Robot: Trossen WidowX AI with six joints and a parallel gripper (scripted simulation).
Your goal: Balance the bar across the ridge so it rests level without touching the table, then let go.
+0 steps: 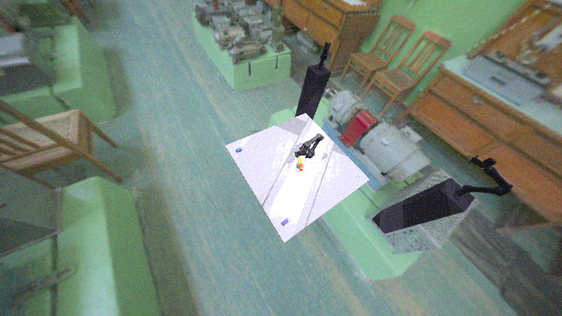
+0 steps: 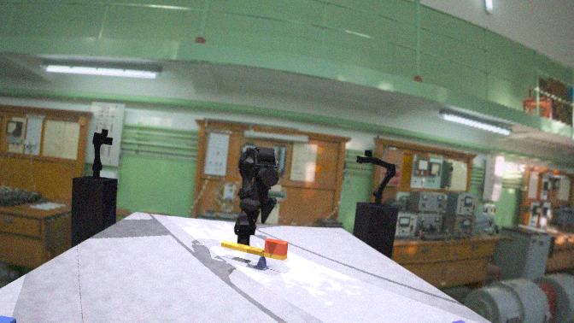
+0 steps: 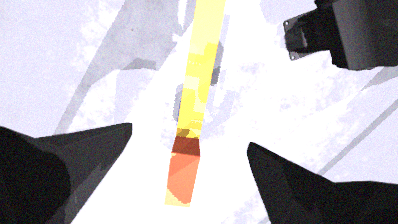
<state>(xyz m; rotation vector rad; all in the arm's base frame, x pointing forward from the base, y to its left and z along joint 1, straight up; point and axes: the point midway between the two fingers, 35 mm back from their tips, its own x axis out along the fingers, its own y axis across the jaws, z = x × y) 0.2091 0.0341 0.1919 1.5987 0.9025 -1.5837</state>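
The long yellow bar (image 1: 299,160) (image 2: 243,246) (image 3: 196,90) is being carried off-centre by the small dark-blue ridge (image 2: 261,263), its red block (image 1: 300,167) (image 2: 276,247) (image 3: 183,172) seemingly being counterweighed; the black gripper (image 3: 191,138) is being held wide open, empty.

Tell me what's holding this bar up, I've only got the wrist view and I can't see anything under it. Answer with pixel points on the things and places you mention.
Observer: The exterior view shows a dark blue ridge (image 2: 261,264) under the yellow bar (image 1: 299,160) (image 2: 241,247) (image 3: 200,95), nearer the end with the red block (image 1: 300,168) (image 2: 276,247) (image 3: 183,172).
Operator: Is that block end touching the table?
Observer: No, the exterior view shows it raised above the table (image 1: 259,167) (image 2: 128,278) (image 3: 300,125).
Operator: Any other arms around?
Observer: Yes, two more, each on a black pedestal beyond the table: one arm (image 1: 324,56) (image 2: 96,158) and another arm (image 1: 503,184) (image 2: 389,170).
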